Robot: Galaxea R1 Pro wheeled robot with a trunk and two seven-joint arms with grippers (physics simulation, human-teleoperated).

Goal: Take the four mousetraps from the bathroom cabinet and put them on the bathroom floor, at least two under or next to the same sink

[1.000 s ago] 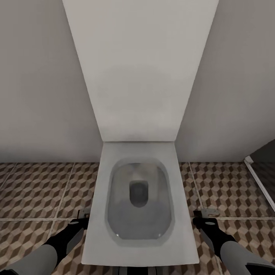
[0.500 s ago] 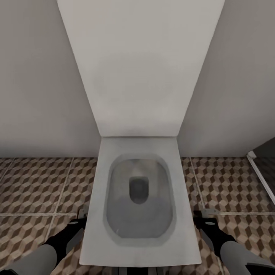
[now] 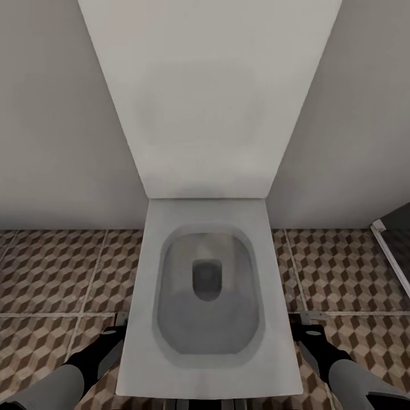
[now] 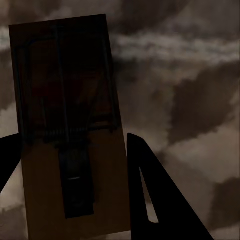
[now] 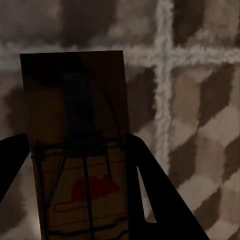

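Note:
Each gripper holds one mousetrap. In the left wrist view a dark brown mousetrap (image 4: 67,115) with a tan wood base sits between the black fingers of my left gripper (image 4: 70,147), which is shut on it. The right wrist view has another mousetrap (image 5: 75,125), printed with a red mouse, clamped in my right gripper (image 5: 75,145). In the head view the left gripper (image 3: 119,324) and right gripper (image 3: 307,324) hang low over the cube-patterned bathroom floor (image 3: 51,273), one on each side of a toilet. The cabinet and the bathroom sink are out of view.
A white toilet (image 3: 142,353) with an open bowl stands directly ahead between my arms, its tall white panel (image 3: 208,97) against the grey wall. A dark glass partition with a white frame (image 3: 390,250) angles in at the right. Tiled floor runs along both sides of the toilet.
The whole head view has shifted: the toilet looks slightly larger and closer, so the camera moved down. Both grippers keep their hold on the mousetraps.

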